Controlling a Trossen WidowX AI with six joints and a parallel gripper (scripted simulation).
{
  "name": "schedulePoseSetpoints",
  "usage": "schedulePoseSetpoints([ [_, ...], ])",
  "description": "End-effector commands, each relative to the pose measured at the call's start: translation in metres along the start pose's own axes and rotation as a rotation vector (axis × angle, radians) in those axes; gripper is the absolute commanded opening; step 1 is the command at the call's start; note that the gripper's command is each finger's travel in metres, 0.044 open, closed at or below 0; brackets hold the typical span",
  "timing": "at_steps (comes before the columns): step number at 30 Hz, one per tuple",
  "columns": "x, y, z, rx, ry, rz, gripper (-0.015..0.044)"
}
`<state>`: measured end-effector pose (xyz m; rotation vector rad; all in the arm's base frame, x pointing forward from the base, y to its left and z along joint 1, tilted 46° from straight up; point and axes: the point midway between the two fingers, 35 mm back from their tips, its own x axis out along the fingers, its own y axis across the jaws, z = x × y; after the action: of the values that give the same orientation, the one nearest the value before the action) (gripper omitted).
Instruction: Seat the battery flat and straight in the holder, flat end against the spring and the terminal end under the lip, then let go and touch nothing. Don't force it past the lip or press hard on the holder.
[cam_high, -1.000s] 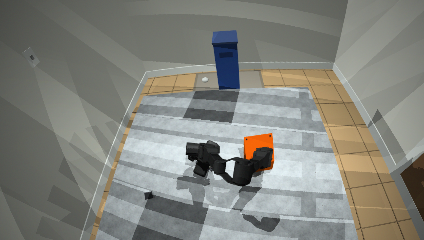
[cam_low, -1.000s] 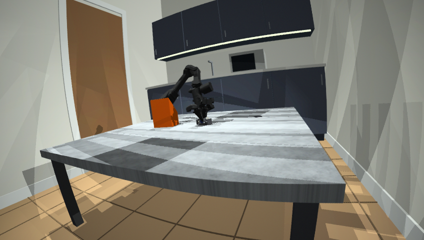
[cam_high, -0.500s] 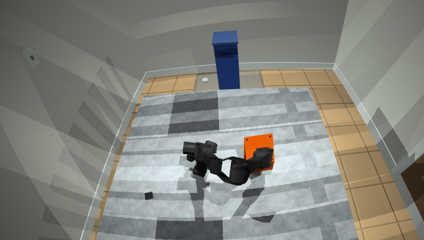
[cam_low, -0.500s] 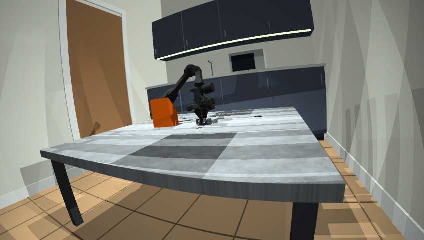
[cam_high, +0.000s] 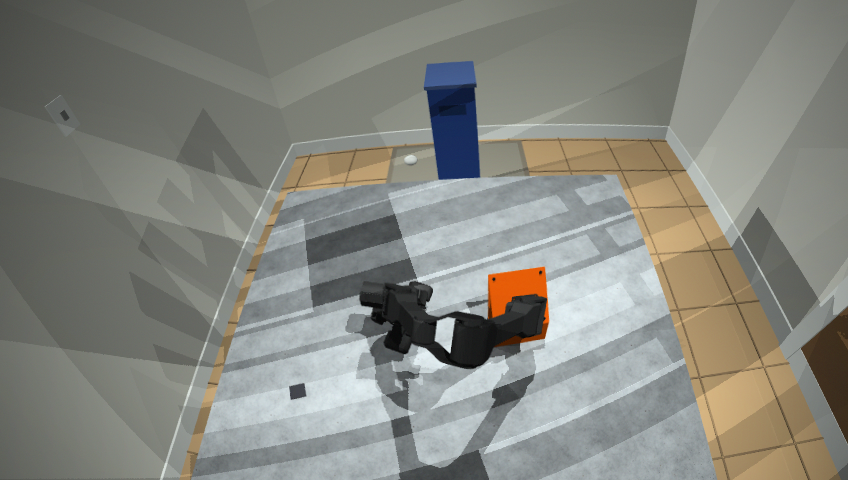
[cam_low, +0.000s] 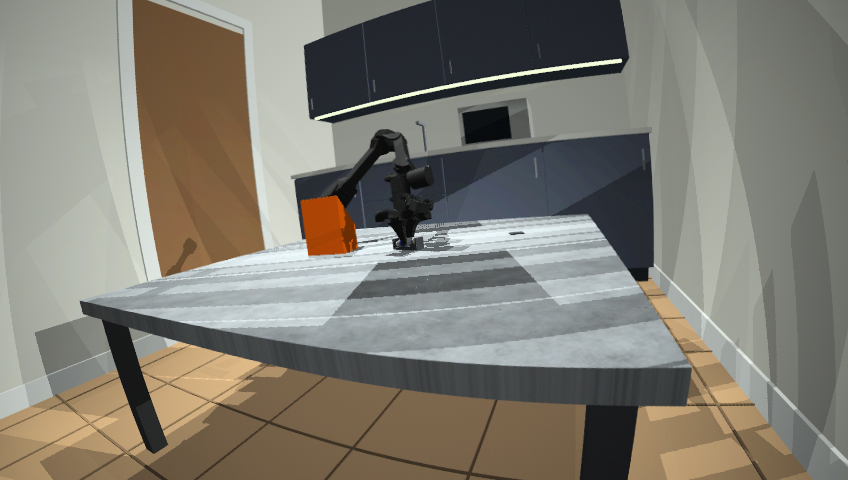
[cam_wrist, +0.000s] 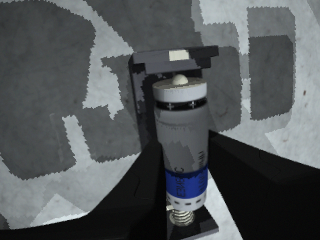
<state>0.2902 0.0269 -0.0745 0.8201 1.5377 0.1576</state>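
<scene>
Wrist view, looking down along the fingers: the two dark fingers are clamped on the battery (cam_wrist: 182, 139), one on each flank of its lower body, near the blue band. The battery's long axis runs straight ahead of the fingers and lines up with the long axis of the holder (cam_wrist: 175, 62) lying beneath it on the counter (cam_wrist: 60, 94). The flat end sits nearest the fingers, directly over the spring (cam_wrist: 179, 216), while the terminal end (cam_wrist: 180, 80) points away toward the holder's far lip, just short of it. Whether the battery already rests in the cradle or hangs slightly above it is hard to judge from this angle. The coming move therefore appears to turn on lowering the terminal end under that lip without tilting or forcing it.
</scene>
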Motion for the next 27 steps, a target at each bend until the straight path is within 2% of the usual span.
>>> schedulePoseSetpoints([
  [1, 0.0032, -0.0013, -0.006, 0.009, 0.047, 0.001, 0.0078],
  [27, 0.0024, 0.0038, -0.0025, -0.003, 0.167, -0.009, 0.0078],
])
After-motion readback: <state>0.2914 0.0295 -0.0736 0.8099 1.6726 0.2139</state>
